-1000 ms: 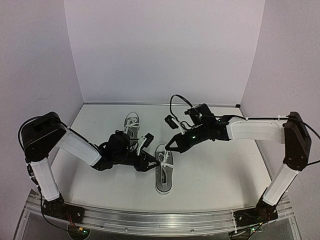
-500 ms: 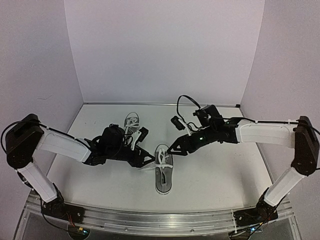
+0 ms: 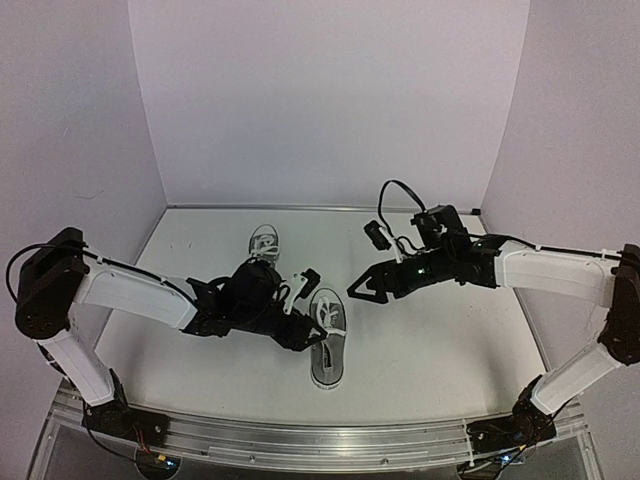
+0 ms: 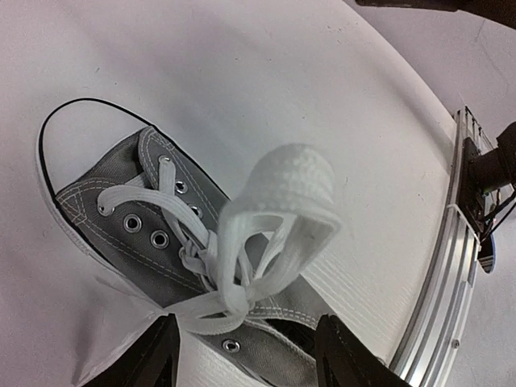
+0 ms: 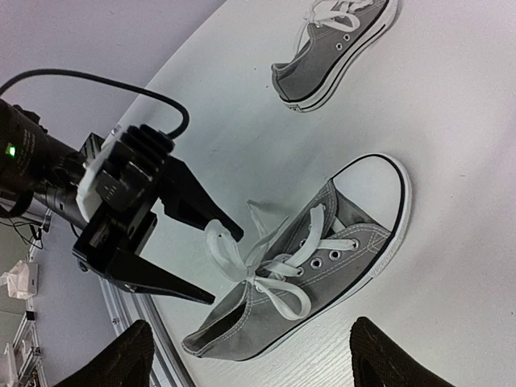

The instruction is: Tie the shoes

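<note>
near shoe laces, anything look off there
No. The near shoe has a finished bow: its white lace is tied, with one big loop standing up off the eyelets at the open left gripper. The shoe itself sits upright and looks undamaged.

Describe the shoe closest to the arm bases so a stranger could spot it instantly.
On the white table, look at the middle, toward the front metal rail. The grey canvas sneaker lies there, heel toward the rail. Unlike its twin farther back, its white laces rise in a loop beside the open left gripper.
</note>
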You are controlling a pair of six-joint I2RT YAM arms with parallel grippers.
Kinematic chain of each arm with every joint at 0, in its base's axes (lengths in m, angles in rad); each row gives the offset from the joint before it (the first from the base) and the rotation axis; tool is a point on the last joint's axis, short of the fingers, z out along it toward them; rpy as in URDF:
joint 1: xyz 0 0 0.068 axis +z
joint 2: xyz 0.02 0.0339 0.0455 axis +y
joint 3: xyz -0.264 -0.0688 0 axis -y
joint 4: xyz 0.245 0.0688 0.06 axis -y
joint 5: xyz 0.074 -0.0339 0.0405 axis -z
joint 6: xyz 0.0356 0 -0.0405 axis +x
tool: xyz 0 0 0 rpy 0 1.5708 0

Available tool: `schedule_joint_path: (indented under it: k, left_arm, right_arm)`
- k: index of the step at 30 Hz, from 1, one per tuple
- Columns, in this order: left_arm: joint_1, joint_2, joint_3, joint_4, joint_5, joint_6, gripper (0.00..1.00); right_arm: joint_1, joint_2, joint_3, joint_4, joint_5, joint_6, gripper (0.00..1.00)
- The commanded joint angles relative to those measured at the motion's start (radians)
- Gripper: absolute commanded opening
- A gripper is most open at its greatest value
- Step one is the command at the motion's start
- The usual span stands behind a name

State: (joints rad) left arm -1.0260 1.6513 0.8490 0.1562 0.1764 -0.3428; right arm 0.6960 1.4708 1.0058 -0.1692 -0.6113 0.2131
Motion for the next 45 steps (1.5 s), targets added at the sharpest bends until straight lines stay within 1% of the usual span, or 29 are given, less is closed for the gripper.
schedule_joint_path:
  k: [1, 4, 6, 10, 14, 15, 19, 21, 23, 25, 27, 29, 31, 33, 35, 38, 44, 45]
  left_arm:
    - [-0.014, 0.071, 0.073, 0.01, -0.059, -0.059, 0.59]
    - [-0.018, 0.117, 0.111, -0.004, -0.085, -0.069, 0.54]
    - [-0.02, 0.148, 0.139, -0.016, -0.09, -0.073, 0.49]
    - [-0.021, 0.186, 0.187, -0.009, -0.081, -0.076, 0.3]
    - [-0.02, 0.188, 0.224, 0.007, -0.113, -0.075, 0.03]
    - [-0.02, 0.183, 0.234, 0.006, -0.13, -0.07, 0.0]
    - [0.007, 0.168, 0.311, -0.017, -0.178, -0.044, 0.0]
    - [0.041, 0.169, 0.372, -0.042, -0.206, -0.035, 0.0]
    - [0.094, 0.17, 0.416, -0.05, -0.197, -0.044, 0.0]
    - [0.145, 0.175, 0.443, -0.043, -0.182, -0.042, 0.0]
    - [0.191, 0.192, 0.49, -0.052, -0.18, 0.013, 0.0]
    - [0.226, 0.219, 0.541, -0.096, -0.179, 0.049, 0.0]
    - [0.267, 0.248, 0.593, -0.122, -0.119, 0.066, 0.0]
    - [0.321, 0.279, 0.608, -0.096, -0.04, 0.072, 0.0]
    - [0.369, 0.313, 0.614, -0.062, 0.007, 0.057, 0.0]
    - [0.42, 0.376, 0.644, -0.055, 0.058, 0.054, 0.0]
    - [0.461, 0.493, 0.693, -0.057, 0.122, 0.084, 0.0]
    - [0.464, 0.51, 0.703, -0.066, 0.125, 0.085, 0.02]
  right_arm:
    - [-0.01, -0.046, -0.012, 0.027, 0.02, 0.005, 0.8]
    - [-0.012, -0.049, -0.018, 0.029, 0.02, 0.004, 0.81]
    - [-0.013, -0.05, -0.021, 0.03, 0.021, 0.004, 0.81]
    - [-0.016, -0.048, -0.024, 0.033, 0.027, 0.001, 0.81]
    - [-0.02, -0.04, -0.022, 0.036, 0.031, 0.0, 0.82]
    - [-0.021, -0.039, -0.021, 0.037, 0.032, 0.0, 0.82]
    - [-0.026, -0.036, -0.019, 0.041, 0.04, 0.004, 0.82]
    - [-0.029, -0.034, -0.018, 0.042, 0.043, 0.007, 0.82]
    - [-0.032, -0.032, -0.019, 0.041, 0.045, 0.01, 0.82]
    - [-0.035, -0.031, -0.021, 0.04, 0.055, 0.022, 0.85]
    - [-0.04, -0.034, -0.026, 0.039, 0.057, 0.033, 0.93]
    - [-0.043, -0.042, -0.031, 0.039, 0.061, 0.036, 0.98]
    - [-0.045, -0.051, -0.036, 0.039, 0.065, 0.035, 0.98]
    - [-0.047, -0.058, -0.039, 0.039, 0.07, 0.035, 0.98]
    - [-0.048, -0.061, -0.039, 0.038, 0.075, 0.036, 0.98]
    - [-0.048, -0.062, -0.04, 0.036, 0.079, 0.037, 0.98]
    - [-0.048, -0.069, -0.04, 0.036, 0.081, 0.034, 0.98]
    - [-0.049, -0.068, -0.038, 0.035, 0.08, 0.034, 0.98]
